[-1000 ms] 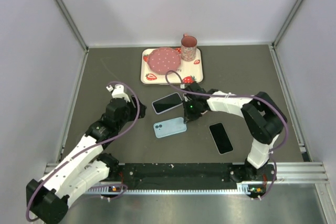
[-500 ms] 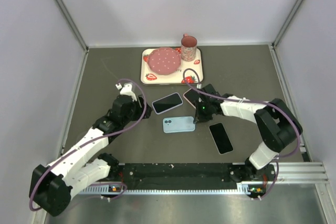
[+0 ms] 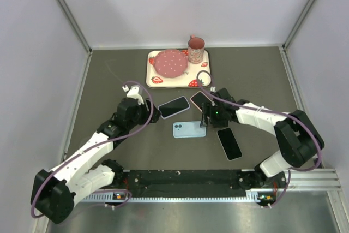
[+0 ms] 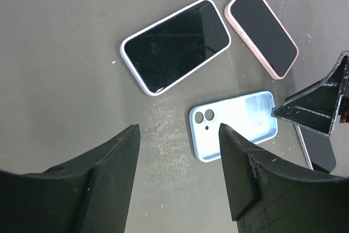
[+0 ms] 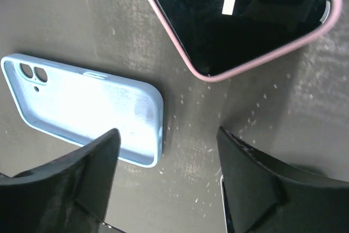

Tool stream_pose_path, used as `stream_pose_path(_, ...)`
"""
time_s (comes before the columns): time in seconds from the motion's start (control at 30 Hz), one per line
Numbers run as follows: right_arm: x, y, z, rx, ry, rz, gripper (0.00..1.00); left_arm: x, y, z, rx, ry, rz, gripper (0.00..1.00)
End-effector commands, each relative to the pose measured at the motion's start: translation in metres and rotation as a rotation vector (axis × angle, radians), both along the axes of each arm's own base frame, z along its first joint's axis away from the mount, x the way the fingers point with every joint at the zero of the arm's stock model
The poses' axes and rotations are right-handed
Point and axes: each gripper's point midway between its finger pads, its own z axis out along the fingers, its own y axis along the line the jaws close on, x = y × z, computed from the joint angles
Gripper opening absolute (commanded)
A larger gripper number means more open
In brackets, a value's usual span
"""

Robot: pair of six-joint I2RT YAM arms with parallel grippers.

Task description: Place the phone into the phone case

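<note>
The light blue phone case (image 3: 189,130) lies hollow side up on the table, also shown in the left wrist view (image 4: 234,125) and the right wrist view (image 5: 82,107). A bare black phone (image 3: 229,143) lies to its right. My right gripper (image 3: 206,121) (image 5: 166,140) is open just above the case's right end, holding nothing. My left gripper (image 3: 148,114) (image 4: 180,135) is open and empty, well above the table left of the case. A white-edged phone (image 3: 174,107) (image 4: 175,46) and a pink-cased phone (image 3: 199,100) (image 5: 240,15) lie just behind the case.
A strawberry-print tray (image 3: 150,69) at the back carries a pink plate (image 3: 170,62) and a pink cup (image 3: 196,49). Grey walls close in the table on three sides. The arm bases and a metal rail run along the near edge.
The blue case slid to the right with my right gripper, which has since opened and let it go. My left arm reached forward and right toward the phones.
</note>
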Motion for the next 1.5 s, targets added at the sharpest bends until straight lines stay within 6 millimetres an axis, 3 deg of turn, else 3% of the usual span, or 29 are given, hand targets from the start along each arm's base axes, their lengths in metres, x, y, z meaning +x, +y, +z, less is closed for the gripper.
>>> stream_pose_path(0.0, 0.0, -0.018, 0.012, -0.029, -0.064, -0.021, 0.79, 0.007, -0.016, 0.021, -0.051, -0.07, -0.067, 0.65)
stream_pose_path(0.07, 0.001, -0.021, 0.025, -0.018, -0.111, -0.038, 0.91, 0.008, -0.02, 0.022, -0.051, -0.074, -0.089, 0.65)
stream_pose_path(0.17, 0.002, -0.028, 0.039, -0.009, -0.167, -0.091, 0.99, 0.007, -0.033, 0.021, -0.066, -0.062, -0.158, 0.65)
stream_pose_path(0.23, 0.003, -0.036, 0.048, -0.001, -0.2, -0.155, 0.99, 0.009, -0.044, 0.02, -0.08, -0.065, -0.212, 0.65)
stream_pose_path(0.47, -0.016, -0.068, 0.042, -0.001, -0.193, -0.302, 0.99, -0.001, -0.11, 0.024, -0.113, -0.038, -0.55, 0.66)
stream_pose_path(0.53, -0.022, -0.079, 0.037, -0.024, -0.174, -0.344, 0.99, -0.005, -0.127, 0.014, -0.105, -0.001, -0.622, 0.66)
stream_pose_path(0.57, -0.032, -0.089, 0.031, -0.059, -0.141, -0.358, 0.99, -0.001, -0.136, 0.022, -0.115, -0.013, -0.645, 0.66)
stream_pose_path(0.6, -0.032, -0.1, 0.033, -0.088, -0.157, -0.395, 0.99, 0.001, -0.143, 0.011, -0.11, 0.022, -0.664, 0.67)
stream_pose_path(0.67, -0.045, -0.117, 0.03, -0.148, -0.123, -0.434, 0.99, 0.002, -0.163, 0.02, -0.13, 0.014, -0.725, 0.67)
stream_pose_path(0.7, -0.046, -0.124, 0.035, -0.157, -0.146, -0.46, 0.99, 0.004, -0.17, 0.007, -0.12, 0.046, -0.745, 0.67)
stream_pose_path(0.77, -0.053, -0.133, 0.037, -0.173, -0.144, -0.497, 0.98, 0.006, -0.19, 0.015, -0.137, 0.035, -0.801, 0.66)
stream_pose_path(0.8, -0.06, -0.139, 0.037, -0.192, -0.127, -0.508, 0.98, 0.007, -0.197, 0.002, -0.13, 0.062, -0.825, 0.66)
stream_pose_path(0.83, -0.063, -0.141, 0.042, -0.176, -0.14, -0.53, 0.97, 0.01, -0.21, 0.011, -0.14, 0.041, -0.85, 0.66)
stream_pose_path(0.9, -0.07, -0.137, 0.044, -0.138, -0.118, -0.527, 0.96, 0.009, -0.223, 0.0, -0.144, 0.066, -0.894, 0.66)
stream_pose_path(0.93, -0.072, -0.135, 0.047, -0.11, -0.115, -0.549, 0.95, 0.01, -0.233, 0.006, -0.152, 0.048, -0.918, 0.66)
stream_pose_path(1.0, -0.08, -0.135, 0.043, -0.11, -0.077, -0.555, 0.95, 0.011, -0.245, -0.005, -0.136, 0.057, -0.938, 0.66)
stream_pose_path(1.03, -0.085, -0.135, 0.039, -0.11, -0.057, -0.562, 0.96, 0.014, -0.252, -0.001, -0.145, 0.043, -0.955, 0.66)
stream_pose_path(1.2, -0.105, -0.126, 0.023, -0.078, 0.05, -0.544, 0.98, 0.007, -0.273, -0.018, -0.181, 0.098, -1.036, 0.67)
stream_pose_path(1.27, -0.11, -0.124, 0.018, -0.073, 0.077, -0.533, 0.98, 0.007, -0.28, -0.016, -0.194, 0.095, -1.059, 0.67)
stream_pose_path(1.47, -0.124, -0.116, 0.007, -0.044, 0.156, -0.502, 0.97, -0.012, -0.297, -0.033, -0.21, 0.188, -1.122, 0.67)
